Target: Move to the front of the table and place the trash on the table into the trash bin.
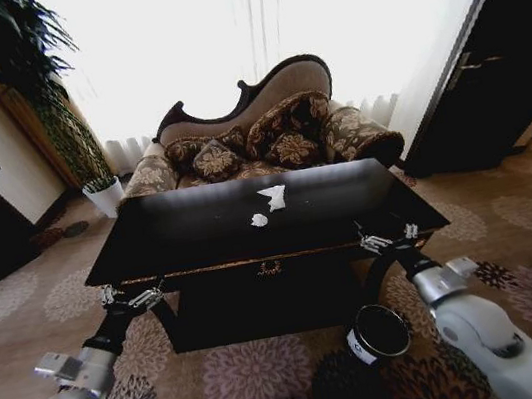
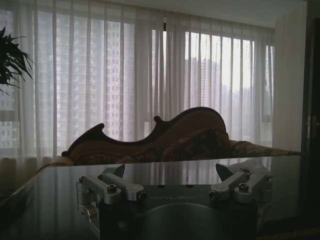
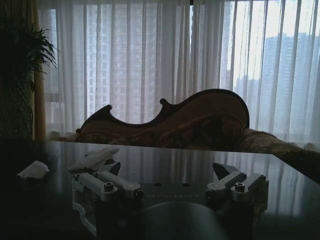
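— Two white paper scraps on your table (image 1: 200, 232): the larger scrap (image 1: 273, 196) runs lengthwise away from you, the small scrap (image 1: 259, 221) just nearer. Trash bin (image 1: 378, 333) stands on the carpet by your right arm.

— Fingers?

— Left gripper (image 1: 132, 299) and right gripper (image 1: 388, 238) both spread wide at the table's front edge, holding nothing.

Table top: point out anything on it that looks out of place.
Two white crumpled paper scraps lie on the glossy black table: a larger scrap toward the sofa side and a smaller scrap just nearer the robot. They look like litter on an otherwise tidy surface. Nothing looks spilled or damaged.
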Robot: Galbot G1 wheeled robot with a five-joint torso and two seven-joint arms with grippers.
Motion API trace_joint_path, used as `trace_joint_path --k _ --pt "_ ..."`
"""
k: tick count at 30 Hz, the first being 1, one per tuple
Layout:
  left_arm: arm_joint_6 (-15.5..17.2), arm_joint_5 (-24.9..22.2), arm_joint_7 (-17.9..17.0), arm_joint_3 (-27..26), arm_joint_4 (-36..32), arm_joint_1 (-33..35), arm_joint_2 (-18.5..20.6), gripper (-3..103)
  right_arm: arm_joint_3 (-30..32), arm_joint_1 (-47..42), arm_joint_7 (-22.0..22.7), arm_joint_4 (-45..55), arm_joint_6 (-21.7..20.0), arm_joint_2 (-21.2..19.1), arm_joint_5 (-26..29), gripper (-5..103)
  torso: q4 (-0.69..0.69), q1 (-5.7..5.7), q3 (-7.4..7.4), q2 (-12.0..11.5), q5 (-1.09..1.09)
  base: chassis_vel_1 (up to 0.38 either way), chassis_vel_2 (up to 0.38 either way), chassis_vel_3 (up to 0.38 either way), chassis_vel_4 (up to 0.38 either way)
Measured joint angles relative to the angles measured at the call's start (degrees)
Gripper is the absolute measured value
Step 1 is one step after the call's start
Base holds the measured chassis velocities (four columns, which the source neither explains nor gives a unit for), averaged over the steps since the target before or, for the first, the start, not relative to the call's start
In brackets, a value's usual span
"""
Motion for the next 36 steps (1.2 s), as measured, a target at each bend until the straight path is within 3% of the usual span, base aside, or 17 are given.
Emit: trace_joint_path --k 2,5,11,15,18,26,32,36 --pt "0.0 0.0 0.0 0.0 0.0 0.0 0.0 100 -0.5 0.7 0.3 -0.4 -1.0 -1.2 1.9 100 0.0 0.0 0.0 0.0 0.01 0.0 0.0 0.0 0.0" --pt "0.0 0.0 0.0 0.0 0.0 0.0 0.0 100 -3.9 5.1 1.4 -3.5 -3.5 -6.2 6.5 100 0.0 0.0 0.0 0.0 0.0 0.0 0.0 0.0 0.0" --pt "0.0 0.0 0.0 0.0 0.0 0.0 0.0 100 -11.5 15.1 2.2 -7.9 -4.9 -12.0 9.6 100 0.0 0.0 0.0 0.0 -0.01 0.0 0.0 0.0 0.0" --pt "0.0 0.0 0.0 0.0 0.0 0.0 0.0 100 -15.9 20.7 2.4 -9.7 -5.3 -13.4 10.5 100 0.0 0.0 0.0 0.0 -0.02 0.0 0.0 0.0 0.0" --pt "0.0 0.0 0.0 0.0 0.0 0.0 0.0 100 -23.1 28.1 2.8 -12.0 -5.9 -14.4 11.7 100 0.01 0.0 -0.01 0.0 -0.01 0.0 0.0 0.0 0.0" --pt "0.0 0.0 0.0 0.0 0.0 0.0 0.0 100 -37.6 43.4 3.2 -17.1 -6.6 -13.8 12.5 100 0.0 0.0 -0.01 0.0 -0.03 0.0 0.0 0.0 0.0" --pt "0.0 0.0 0.0 0.0 0.0 0.0 0.0 100 -52.0 57.1 3.3 -24.3 -7.1 -10.1 12.5 100 0.0 0.01 0.0 0.0 -0.02 0.0 0.0 0.0 0.0" --pt "0.0 0.0 0.0 0.0 0.0 0.0 0.0 100 -56.9 62.2 3.3 -27.3 -7.3 -7.7 12.4 100 0.0 0.0 0.0 0.0 0.0 0.0 0.0 0.0 0.0"
